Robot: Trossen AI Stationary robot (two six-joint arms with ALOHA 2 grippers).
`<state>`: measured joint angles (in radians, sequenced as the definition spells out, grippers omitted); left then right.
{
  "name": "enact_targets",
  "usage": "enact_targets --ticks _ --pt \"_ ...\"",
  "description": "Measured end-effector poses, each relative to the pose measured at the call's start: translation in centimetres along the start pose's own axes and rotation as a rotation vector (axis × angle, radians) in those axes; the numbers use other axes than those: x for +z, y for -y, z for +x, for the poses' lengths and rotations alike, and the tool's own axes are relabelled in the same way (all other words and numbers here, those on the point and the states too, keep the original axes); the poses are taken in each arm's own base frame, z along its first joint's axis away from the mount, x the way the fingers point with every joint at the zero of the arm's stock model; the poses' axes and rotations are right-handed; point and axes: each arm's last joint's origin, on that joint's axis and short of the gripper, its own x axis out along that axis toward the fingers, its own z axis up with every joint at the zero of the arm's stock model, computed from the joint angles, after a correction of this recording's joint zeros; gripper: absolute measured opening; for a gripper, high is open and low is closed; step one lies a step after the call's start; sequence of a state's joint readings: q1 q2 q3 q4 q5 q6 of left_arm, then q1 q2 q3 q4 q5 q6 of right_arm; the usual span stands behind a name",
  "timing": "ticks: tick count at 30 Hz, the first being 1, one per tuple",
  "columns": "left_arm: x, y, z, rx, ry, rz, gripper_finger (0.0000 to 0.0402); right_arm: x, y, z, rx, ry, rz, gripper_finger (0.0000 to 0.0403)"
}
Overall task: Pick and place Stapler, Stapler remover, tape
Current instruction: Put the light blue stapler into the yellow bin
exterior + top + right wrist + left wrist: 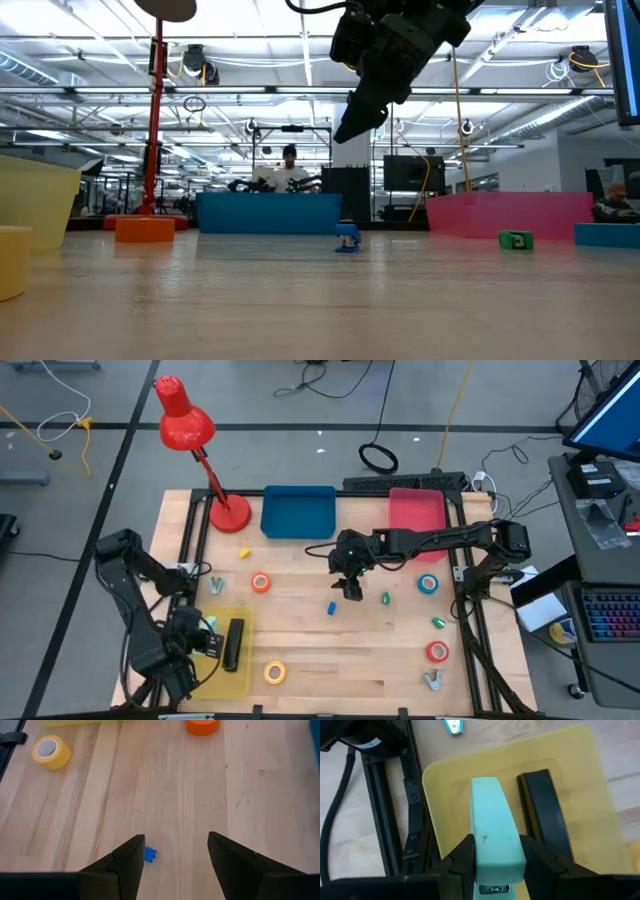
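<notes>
Left tool clamping mint stapler

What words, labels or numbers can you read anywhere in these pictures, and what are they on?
None can be read.
White label on the left arm's housing: too blurred.
Mint stapler in the left pincer: no print visible.
Monitor beside the table: nothing readable.

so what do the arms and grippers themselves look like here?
Both arms are dark, nearly black, jointed links. The left gripper has two black, wedge-shaped fingers, and a black cable runs along the frame beside it. The right gripper has the same black, angular fingers with flat inner faces. No markings are readable on either.
</notes>
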<state>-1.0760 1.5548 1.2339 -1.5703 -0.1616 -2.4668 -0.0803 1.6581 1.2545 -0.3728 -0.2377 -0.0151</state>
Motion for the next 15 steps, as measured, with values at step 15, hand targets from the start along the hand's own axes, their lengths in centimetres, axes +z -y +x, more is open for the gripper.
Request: enact_targets --ticks 15 --pt "-2.6 2.4 3.3 0.078 0.171 0.017 0.0125 -0.1 0.0 0.0 0.0 -0.008 0.036 0.0207"
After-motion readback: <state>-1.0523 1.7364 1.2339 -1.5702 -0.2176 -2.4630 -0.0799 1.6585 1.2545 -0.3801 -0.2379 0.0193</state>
